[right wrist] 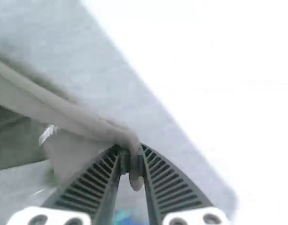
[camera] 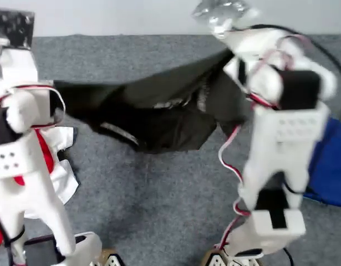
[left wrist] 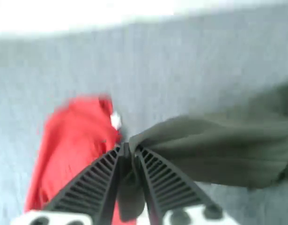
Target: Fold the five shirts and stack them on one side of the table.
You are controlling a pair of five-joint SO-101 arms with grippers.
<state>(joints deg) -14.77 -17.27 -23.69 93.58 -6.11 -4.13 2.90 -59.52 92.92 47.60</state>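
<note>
Left tool (left wrist: pixel 127 150) is pressed together on one edge of the dark olive shirt (camera: pixel 159 111) and the right tool (right wrist: pixel 129 157) pinches the opposite edge, so the shirt hangs stretched between them over the grey tabletop (camera: pixel 159 194). A red shirt (left wrist: pixel 73 145) lies by the left arm, a blue shirt (camera: pixel 331 166) by the right. On the dark shirt, a small white tag (right wrist: pixel 48 134) is too blurred to read.
</note>
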